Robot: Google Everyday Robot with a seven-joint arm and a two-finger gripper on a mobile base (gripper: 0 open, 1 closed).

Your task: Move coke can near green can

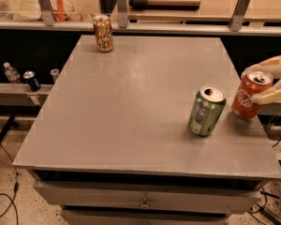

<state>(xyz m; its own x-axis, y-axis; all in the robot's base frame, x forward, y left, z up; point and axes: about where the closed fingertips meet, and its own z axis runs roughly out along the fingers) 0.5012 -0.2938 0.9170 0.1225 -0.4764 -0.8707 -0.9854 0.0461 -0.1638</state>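
Tabletop point(131, 107): a grey slab over a drawer unit carries three soda cans, two close together at the right edge and one alone at the far-left corner
Gripper point(251, 85): reaches in from the right edge of the view at the tabletop's right side, its pale jaws clamped on the coke can, one behind the rim and one across the front, a hold that looks meant to keep the can upright while it is set down
Green can point(206, 110): stands on the tabletop toward the right front, top opened, leaning slightly in this view; it is the landmark for the move and is not touched
Coke can point(243, 100): held just to the right of the green can, a narrow gap between them, at the tabletop's very edge; whether its base rests on the surface cannot be told. By this placement the task looks nearly done, with the release left
Gold-brown can point(103, 33): upright at the far-left corner, well apart from the pair and no part of the job
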